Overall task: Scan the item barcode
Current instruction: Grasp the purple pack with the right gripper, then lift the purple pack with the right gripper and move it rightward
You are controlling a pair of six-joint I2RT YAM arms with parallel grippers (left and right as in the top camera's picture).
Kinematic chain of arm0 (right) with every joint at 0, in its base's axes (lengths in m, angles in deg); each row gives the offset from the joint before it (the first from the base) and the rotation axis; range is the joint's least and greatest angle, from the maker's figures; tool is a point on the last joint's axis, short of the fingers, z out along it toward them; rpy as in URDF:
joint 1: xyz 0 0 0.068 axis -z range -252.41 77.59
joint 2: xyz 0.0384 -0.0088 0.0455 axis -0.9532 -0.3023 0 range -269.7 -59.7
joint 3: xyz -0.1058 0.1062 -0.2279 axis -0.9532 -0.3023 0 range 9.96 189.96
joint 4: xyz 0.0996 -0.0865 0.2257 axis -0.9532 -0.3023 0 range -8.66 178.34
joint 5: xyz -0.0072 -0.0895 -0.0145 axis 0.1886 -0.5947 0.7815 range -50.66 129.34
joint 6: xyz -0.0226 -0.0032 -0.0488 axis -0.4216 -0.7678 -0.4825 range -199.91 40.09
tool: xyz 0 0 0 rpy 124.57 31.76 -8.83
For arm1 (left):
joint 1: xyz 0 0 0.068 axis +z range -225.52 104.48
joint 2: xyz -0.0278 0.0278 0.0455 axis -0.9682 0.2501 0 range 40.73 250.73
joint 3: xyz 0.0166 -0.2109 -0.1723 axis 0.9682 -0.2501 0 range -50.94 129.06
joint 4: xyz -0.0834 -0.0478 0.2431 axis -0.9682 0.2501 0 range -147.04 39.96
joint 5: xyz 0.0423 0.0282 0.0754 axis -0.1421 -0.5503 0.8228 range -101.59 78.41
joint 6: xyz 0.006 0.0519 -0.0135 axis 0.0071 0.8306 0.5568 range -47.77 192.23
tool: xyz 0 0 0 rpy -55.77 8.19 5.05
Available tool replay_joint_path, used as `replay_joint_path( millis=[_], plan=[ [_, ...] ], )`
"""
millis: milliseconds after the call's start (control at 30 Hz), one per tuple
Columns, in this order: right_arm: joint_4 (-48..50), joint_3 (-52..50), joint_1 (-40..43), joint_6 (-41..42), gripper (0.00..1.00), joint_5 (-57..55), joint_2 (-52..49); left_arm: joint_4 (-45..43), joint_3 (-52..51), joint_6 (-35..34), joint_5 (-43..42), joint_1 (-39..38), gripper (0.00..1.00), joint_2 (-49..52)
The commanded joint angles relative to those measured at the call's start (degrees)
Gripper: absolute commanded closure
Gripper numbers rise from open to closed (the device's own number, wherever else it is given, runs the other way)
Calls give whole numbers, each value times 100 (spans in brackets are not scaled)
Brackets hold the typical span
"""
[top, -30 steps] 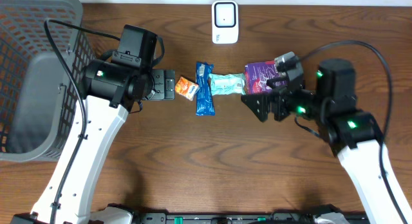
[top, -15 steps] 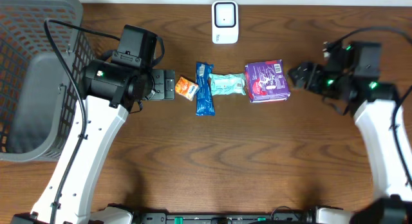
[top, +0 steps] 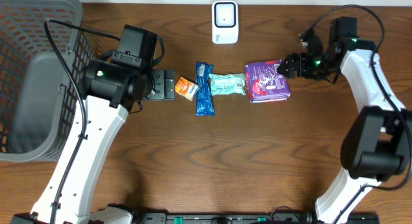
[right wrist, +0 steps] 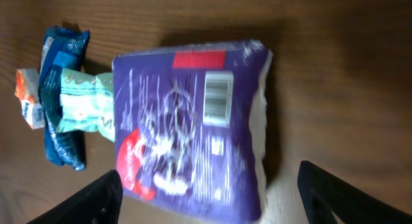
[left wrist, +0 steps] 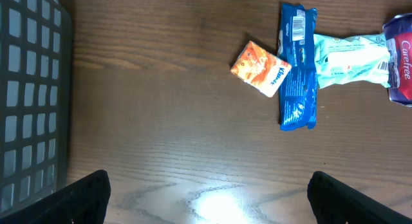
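Where the two arms reach in from the near edge, the brown wooden surface (top: pixel 212 166) carries a row of four packets across its middle. At the row's left end the left pincer (left wrist: pixel 207 185) hangs above the wood with its jaws spread wide and empty. Just beyond its fingers lies a small orange tissue pack (left wrist: pixel 261 68), touching a long blue packet (left wrist: pixel 297 76). A pale teal packet (left wrist: pixel 351 60) runs on from the blue one and meets the purple pack (top: pixel 267 81), which lies flat at the right end of the row with its barcode (right wrist: pixel 217 98) facing up. The right pincer (right wrist: pixel 210 185) sits at this pack's right edge, jaws wide and not closed on it. Whether a finger touches the wrapper I cannot tell. Farther back, near the far edge and well apart from the row, stands a white scanner (top: pixel 224 21). A dark mesh basket (top: pixel 19 37) fills the far left corner.
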Motion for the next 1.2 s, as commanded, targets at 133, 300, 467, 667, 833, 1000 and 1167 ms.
replay_joint_path(
  millis=[133, 300, 467, 667, 833, 1000, 1167],
  plan=[
    [195, 138, -28, -374, 32, 389, -767, 22, 31, -55, 52, 22, 2, 31],
    [90, 133, -35, -476, 55, 358, -1082, 22, 31, -55, 52, 22, 2, 31],
    [66, 162, -11, -481, 85, 210, -1080, 22, 31, -55, 52, 22, 2, 31],
    [-466, 767, -57, -295, 99, -299, -962, 22, 31, -55, 52, 22, 2, 31],
    [-1182, 1613, -289, 157, 99, -1829, -798, 22, 31, -55, 52, 22, 2, 31],
    [-1512, 1947, -726, 632, 99, -3827, -717, 22, 31, -55, 52, 22, 2, 31],
    [-1631, 1794, -1517, 1843, 99, -6979, -734, 22, 31, -55, 52, 22, 2, 31]
  ],
)
